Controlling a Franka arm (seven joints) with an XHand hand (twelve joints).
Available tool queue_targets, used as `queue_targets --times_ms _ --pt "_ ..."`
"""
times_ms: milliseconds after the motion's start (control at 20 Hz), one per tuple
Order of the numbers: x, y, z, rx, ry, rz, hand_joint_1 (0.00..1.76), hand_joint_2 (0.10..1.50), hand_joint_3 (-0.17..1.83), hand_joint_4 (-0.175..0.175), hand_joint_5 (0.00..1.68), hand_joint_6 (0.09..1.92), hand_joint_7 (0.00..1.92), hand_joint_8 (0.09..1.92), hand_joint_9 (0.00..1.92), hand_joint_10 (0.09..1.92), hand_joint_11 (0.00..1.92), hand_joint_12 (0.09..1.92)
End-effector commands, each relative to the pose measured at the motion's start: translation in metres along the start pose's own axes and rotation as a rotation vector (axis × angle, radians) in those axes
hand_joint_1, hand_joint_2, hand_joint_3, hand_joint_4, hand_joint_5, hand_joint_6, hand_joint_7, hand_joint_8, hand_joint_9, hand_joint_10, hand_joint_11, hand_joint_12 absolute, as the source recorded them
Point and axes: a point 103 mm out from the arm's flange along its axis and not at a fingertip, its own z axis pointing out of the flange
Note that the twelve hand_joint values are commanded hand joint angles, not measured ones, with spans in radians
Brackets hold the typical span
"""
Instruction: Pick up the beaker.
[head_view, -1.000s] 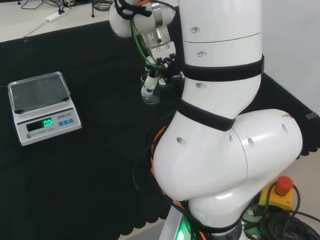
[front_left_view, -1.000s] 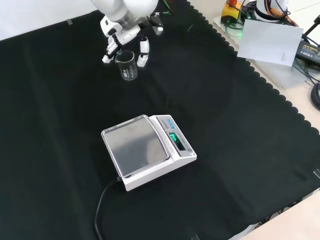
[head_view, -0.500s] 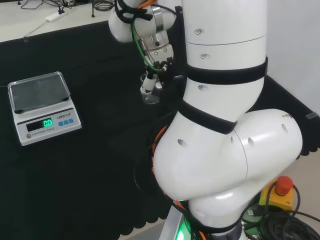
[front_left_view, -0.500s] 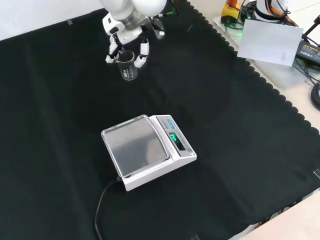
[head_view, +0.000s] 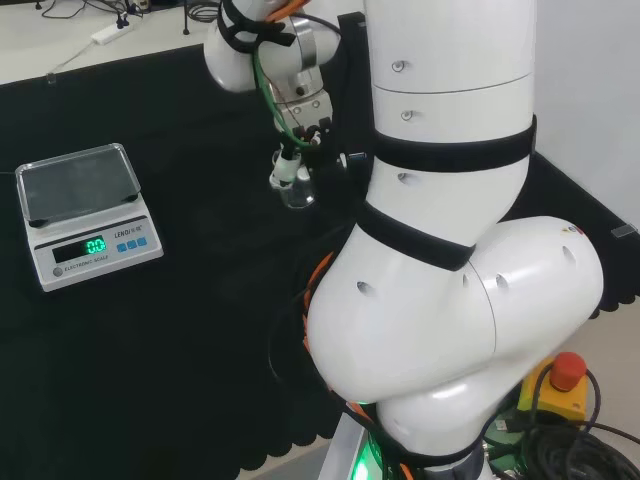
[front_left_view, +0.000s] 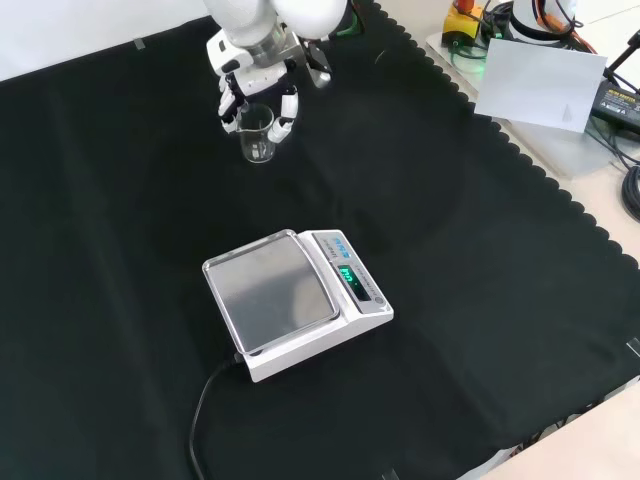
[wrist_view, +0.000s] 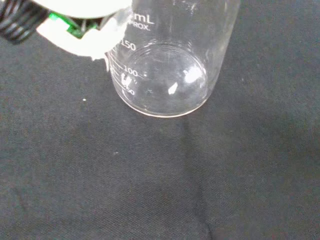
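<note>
The clear glass beaker stands upright on the black-clothed surface, toward the far side in the front view, well apart from the scale. The hand reaches down over the beaker, its fingers curled at either side of the rim. Whether they touch the glass I cannot tell.

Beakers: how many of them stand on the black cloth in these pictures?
1. The single clear beaker stands upright between the fingers of the hand, near the front view's top, farther off than the scale. Clear glass is hard to see, so another could escape notice.
</note>
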Motion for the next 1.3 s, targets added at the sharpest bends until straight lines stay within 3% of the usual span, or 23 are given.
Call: queue_targets --times_ms 50,350,900,1300 --pt "0.001 -0.001 0.0 -0.003 0.001 -0.002 0.97 0.56 0.62 0.014 0.72 0.91 0.87 0.7 1.05 0.72 0.85 1.25" --pt "0.0 -0.003 -0.007 -0.005 0.005 -0.007 0.99 0.56 0.63 0.018 0.78 0.94 0.89 0.7 1.06 0.72 0.85 1.25" --pt "-0.007 -0.019 -0.05 -0.036 0.004 -0.009 0.99 0.56 0.64 0.017 0.79 0.94 0.89 0.7 1.07 0.72 0.85 1.25" --pt "0.001 -0.04 -0.099 -0.076 0.003 -0.039 0.99 0.56 0.65 0.016 0.79 0.94 0.89 0.7 1.07 0.72 0.86 1.25"
